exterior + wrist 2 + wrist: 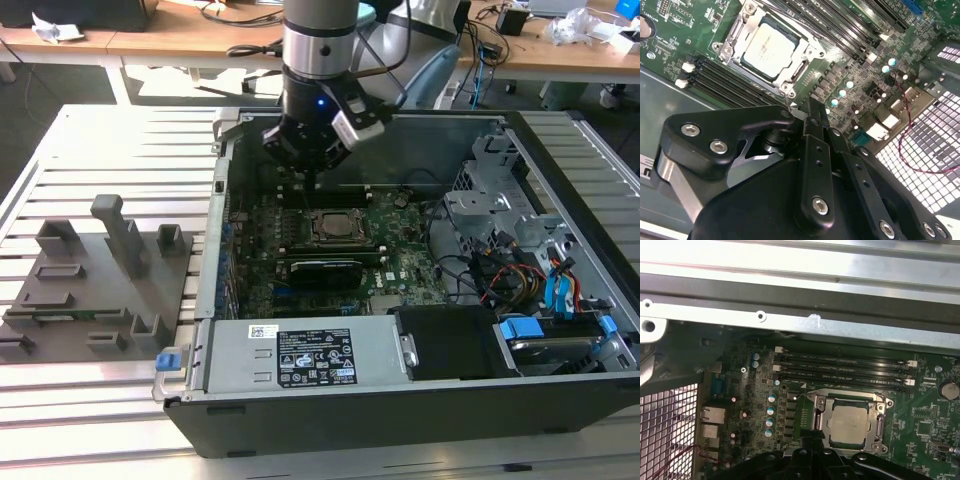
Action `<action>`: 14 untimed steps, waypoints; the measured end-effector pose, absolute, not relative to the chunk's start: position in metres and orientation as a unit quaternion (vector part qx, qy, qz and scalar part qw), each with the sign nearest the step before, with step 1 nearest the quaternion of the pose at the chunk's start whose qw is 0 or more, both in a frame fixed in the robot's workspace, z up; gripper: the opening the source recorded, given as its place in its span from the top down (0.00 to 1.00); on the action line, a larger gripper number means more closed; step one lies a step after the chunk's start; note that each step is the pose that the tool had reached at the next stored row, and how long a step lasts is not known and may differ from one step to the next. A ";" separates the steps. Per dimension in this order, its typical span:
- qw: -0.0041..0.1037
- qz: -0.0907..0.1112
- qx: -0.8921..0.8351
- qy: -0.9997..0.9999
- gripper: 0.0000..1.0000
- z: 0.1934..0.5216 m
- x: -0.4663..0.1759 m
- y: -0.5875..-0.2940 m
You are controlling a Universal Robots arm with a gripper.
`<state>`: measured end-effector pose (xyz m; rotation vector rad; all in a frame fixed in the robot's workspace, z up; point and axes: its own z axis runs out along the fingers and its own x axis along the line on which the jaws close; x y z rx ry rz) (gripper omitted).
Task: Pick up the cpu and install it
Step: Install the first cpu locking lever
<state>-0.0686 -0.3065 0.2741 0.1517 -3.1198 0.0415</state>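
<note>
My fingers are showing plainly in the second wrist view, and my gripper (312,165) is standing shut. The cpu (769,49) is lying flat inside the socket frame (735,35) on the motherboard (925,430), which is sitting within the open computer case (420,410). I am hovering above the socket frame, toward the case's rear wall (805,295). Memory slots (840,372) are running just beside the socket frame. Grey fixture blocks (100,270) are standing right beside the case.
</note>
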 end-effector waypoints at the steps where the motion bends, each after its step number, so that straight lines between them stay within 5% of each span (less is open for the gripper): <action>1: 0.009 0.013 0.049 -0.999 0.89 0.274 -0.070 -0.306; 14: 0.009 0.013 0.049 -0.999 0.89 0.274 -0.088 -0.304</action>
